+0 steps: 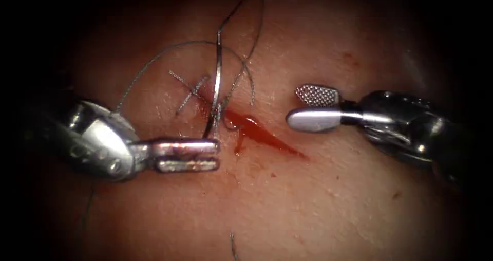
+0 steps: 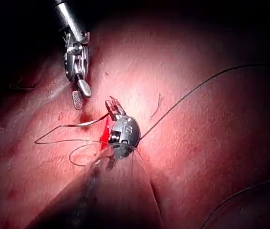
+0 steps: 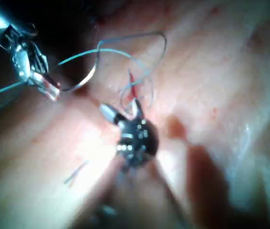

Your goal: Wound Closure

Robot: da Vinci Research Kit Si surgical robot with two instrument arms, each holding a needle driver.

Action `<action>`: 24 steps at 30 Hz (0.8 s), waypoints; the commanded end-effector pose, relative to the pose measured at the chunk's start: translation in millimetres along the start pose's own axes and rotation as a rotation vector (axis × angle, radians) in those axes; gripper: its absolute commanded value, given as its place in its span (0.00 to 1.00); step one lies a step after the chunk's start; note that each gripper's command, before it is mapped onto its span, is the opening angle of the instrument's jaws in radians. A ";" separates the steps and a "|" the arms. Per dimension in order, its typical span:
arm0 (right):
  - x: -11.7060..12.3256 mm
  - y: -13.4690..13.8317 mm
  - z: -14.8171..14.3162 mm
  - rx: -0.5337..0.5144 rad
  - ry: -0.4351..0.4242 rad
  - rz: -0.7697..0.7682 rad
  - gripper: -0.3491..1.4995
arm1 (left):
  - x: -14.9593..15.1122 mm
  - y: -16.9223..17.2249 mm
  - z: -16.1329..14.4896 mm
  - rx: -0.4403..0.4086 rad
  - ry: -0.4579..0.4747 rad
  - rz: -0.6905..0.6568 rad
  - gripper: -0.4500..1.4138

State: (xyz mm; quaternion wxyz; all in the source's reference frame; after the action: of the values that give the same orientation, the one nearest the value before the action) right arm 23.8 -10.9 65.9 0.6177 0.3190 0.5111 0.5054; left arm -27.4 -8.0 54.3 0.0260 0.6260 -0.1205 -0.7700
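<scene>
On the tissue (image 1: 318, 199) a short cut (image 1: 280, 145) runs obliquely, with red fluid (image 1: 250, 129) pooled at its upper left end. The curved needle (image 1: 218, 76) stands free of the tissue, just left of that end. My left tool (image 1: 215, 155) is shut on the needle near its lower end. From the needle's upper end the thread (image 1: 254, 40) loops over and drops into the tissue by the cut. My right tool (image 1: 294, 106) hovers right of the cut, jaws wide open and holding nothing. The left wrist view shows the needle (image 2: 85, 122) at my left tool (image 2: 112, 106).
Short cut thread ends (image 1: 189, 92) cross left of the needle. A long grey thread loop (image 1: 154, 60) arcs over the left tool. More thread (image 2: 197, 88) trails across the tissue. In the right wrist view the left tool (image 3: 49, 89) holds the needle (image 3: 80, 83) beyond my right tool (image 3: 122, 109).
</scene>
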 end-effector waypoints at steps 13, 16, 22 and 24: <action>-1.9 -1.3 6.0 -0.007 -0.011 0.018 0.65 | -1.1 3.1 2.8 -0.028 -0.061 0.107 0.00; -2.3 -0.9 6.8 -0.016 -0.018 0.011 0.65 | -1.1 3.1 2.7 -0.028 -0.061 0.108 0.00; -2.3 0.0 6.8 -0.025 -0.027 0.006 0.30 | -1.0 3.2 2.7 -0.028 -0.061 0.108 0.00; -1.9 0.0 6.6 -0.025 -0.027 0.009 0.01 | -1.0 3.3 2.7 -0.028 -0.061 0.108 0.00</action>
State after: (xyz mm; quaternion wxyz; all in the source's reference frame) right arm 29.7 -11.4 67.9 0.6274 0.3192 0.4945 0.5099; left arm -29.6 -10.2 55.9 0.0733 0.5933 -0.1457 -0.7883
